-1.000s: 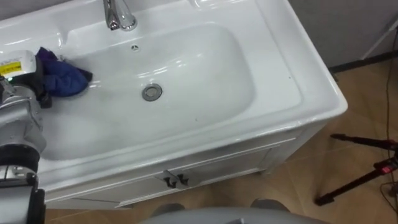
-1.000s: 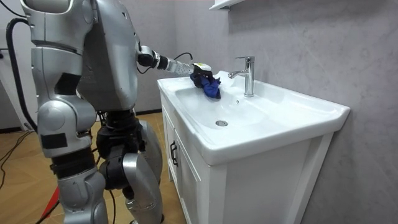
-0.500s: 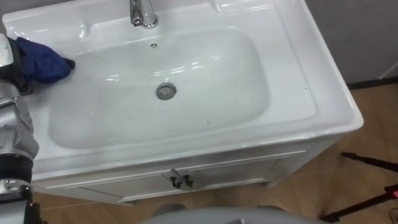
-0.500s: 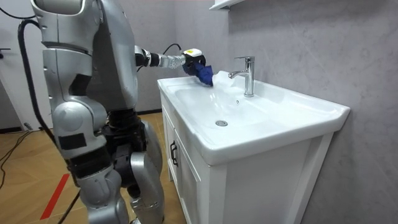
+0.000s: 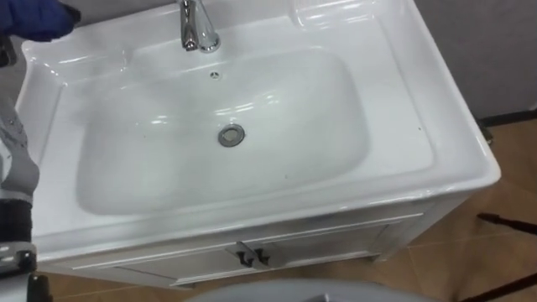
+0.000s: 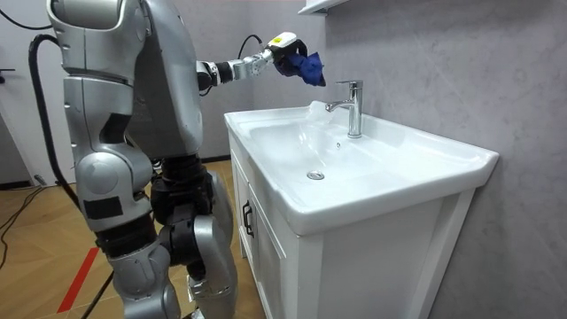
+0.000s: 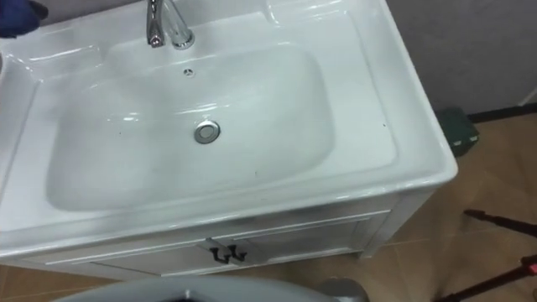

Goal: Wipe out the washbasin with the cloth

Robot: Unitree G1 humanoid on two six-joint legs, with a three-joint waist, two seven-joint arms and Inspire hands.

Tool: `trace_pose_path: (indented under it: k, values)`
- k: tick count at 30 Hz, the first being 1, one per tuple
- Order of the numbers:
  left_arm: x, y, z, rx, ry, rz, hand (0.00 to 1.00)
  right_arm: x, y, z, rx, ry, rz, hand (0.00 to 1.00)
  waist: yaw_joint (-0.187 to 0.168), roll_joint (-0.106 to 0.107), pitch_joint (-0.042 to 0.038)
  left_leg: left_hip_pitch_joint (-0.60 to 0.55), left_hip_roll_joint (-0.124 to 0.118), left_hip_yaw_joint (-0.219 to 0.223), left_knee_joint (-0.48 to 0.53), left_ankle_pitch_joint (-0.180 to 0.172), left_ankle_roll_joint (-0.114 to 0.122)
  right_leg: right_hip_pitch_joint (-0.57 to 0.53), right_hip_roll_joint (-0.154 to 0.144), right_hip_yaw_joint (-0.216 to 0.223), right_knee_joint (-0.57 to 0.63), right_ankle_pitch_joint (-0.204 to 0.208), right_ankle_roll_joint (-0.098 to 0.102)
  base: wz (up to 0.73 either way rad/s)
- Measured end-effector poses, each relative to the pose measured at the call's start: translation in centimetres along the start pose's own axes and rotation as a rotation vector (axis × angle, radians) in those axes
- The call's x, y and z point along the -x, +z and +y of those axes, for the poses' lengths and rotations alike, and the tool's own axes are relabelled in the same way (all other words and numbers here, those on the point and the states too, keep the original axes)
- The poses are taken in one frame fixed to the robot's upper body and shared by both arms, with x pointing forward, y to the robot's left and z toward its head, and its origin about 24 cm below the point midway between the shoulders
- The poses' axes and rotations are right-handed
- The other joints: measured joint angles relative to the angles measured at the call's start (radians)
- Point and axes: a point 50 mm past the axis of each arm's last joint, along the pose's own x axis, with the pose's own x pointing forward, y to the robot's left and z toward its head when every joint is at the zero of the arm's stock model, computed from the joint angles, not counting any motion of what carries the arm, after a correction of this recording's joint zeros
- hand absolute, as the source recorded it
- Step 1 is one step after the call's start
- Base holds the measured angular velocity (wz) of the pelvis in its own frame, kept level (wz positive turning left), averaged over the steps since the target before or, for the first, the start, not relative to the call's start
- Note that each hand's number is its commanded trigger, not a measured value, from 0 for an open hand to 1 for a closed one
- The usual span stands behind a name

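I have the left robot hand [image 6: 283, 49] up in the air, closed tight around the blue cloth [image 6: 309, 67], which hangs down from it. The white basin [image 5: 394, 126] is below the robot hand and does not touch the cloth. The shiny tap [image 6: 354, 111] stands lower, just past the robot hand.

Left hand [image 6: 285, 53] aloft, clenched round cloth [image 6: 310, 67]
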Motion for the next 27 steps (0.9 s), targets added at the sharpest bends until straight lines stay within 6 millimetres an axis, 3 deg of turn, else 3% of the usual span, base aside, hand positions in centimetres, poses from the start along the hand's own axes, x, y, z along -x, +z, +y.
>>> trace_pose_path:
  k: [5,8,14,27]
  values:
    - [1.2,-0.8,-0.6,-0.030,-0.068,0.017,1.00,0.0,-0.5,0.0,0.027,-0.001,0.027,0.00,0.005,-0.007,-0.0006,0.004,-0.001,-0.001,0.002,0.000,0.000,0.003,0.003,-0.004,-0.011,0.000,0.001,0.02]
    - [2.0,-1.4,-0.8,-0.046,-0.101,0.029,1.00,0.0,-0.7,0.0,0.028,0.000,0.045,0.00,0.018,-0.013,-0.0070,0.002,-0.001,-0.004,0.002,0.000,0.000,0.005,0.005,-0.011,-0.013,-0.001,0.001,0.03]
    - [3.1,-2.9,-1.6,-0.082,-0.154,0.088,1.00,0.1,-0.9,-0.1,0.025,-0.006,0.055,0.00,0.043,-0.035,-0.0041,0.003,-0.001,-0.010,0.001,0.000,0.000,0.008,0.004,-0.013,-0.013,-0.001,0.001,0.02]
    - [5.2,-6.7,-3.1,-0.152,-0.249,0.226,1.00,0.2,-2.0,-0.2,0.012,-0.014,0.079,0.00,0.074,-0.027,-0.0017,0.000,-0.001,-0.025,0.005,0.001,-0.002,0.011,0.002,-0.015,-0.014,-0.001,0.001,0.02]
